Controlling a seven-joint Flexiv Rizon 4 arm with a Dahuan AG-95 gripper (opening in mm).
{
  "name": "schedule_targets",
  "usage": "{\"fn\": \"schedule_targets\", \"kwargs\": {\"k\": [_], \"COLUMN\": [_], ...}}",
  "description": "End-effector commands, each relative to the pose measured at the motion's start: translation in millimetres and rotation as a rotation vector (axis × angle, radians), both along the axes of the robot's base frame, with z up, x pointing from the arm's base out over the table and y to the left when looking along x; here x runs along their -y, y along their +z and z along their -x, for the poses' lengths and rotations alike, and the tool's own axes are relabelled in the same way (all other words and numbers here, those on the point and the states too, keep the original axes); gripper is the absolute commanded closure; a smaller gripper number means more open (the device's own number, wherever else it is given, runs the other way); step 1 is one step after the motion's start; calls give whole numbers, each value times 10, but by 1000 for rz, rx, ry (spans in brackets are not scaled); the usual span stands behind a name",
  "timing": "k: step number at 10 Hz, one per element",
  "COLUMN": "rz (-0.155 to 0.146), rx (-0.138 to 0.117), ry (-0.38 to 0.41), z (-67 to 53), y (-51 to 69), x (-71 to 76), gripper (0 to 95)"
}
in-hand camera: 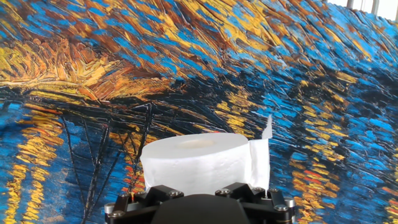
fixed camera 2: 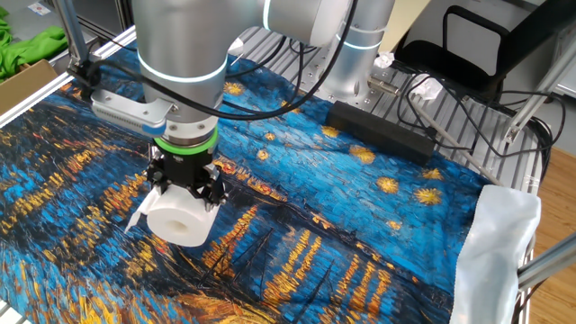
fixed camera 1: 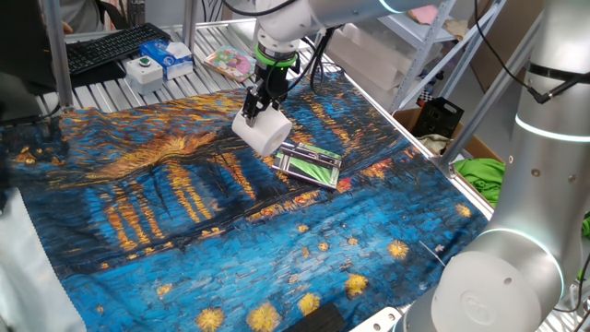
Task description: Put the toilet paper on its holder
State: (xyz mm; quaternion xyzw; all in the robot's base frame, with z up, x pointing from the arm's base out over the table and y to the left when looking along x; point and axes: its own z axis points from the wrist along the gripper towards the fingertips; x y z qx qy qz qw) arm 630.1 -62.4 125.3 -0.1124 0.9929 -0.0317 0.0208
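Note:
The toilet paper (fixed camera 1: pixel 262 133) is a plump white roll with a loose tail. My gripper (fixed camera 1: pixel 260 109) is shut on it and holds it above the painted cloth, just left of the holder (fixed camera 1: pixel 310 164). The holder is a flat green striped piece with silver edges lying on the cloth. In the other fixed view the roll (fixed camera 2: pixel 184 219) hangs under the gripper (fixed camera 2: pixel 184 191), core hole facing the camera; the holder is hidden there. In the hand view the roll (in-hand camera: pixel 199 163) fills the lower middle above the gripper body (in-hand camera: pixel 199 202); the holder is out of view.
A blue and orange painted cloth (fixed camera 1: pixel 184 231) covers the table. At the back stand a blue-and-white box (fixed camera 1: pixel 168 57), a pink-and-yellow booklet (fixed camera 1: pixel 230 63) and a keyboard (fixed camera 1: pixel 111 46). A black bar and cables lie at the table's near edge.

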Motion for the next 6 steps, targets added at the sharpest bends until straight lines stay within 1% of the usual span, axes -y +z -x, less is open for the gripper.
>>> {"fn": "schedule_targets", "kwargs": {"k": [1, 6], "rz": [4, 8], "rx": [-1, -5], "ry": [-1, -14], "z": [-15, -15], "y": [0, 0], "x": [-1, -1], "gripper": [950, 950]}}
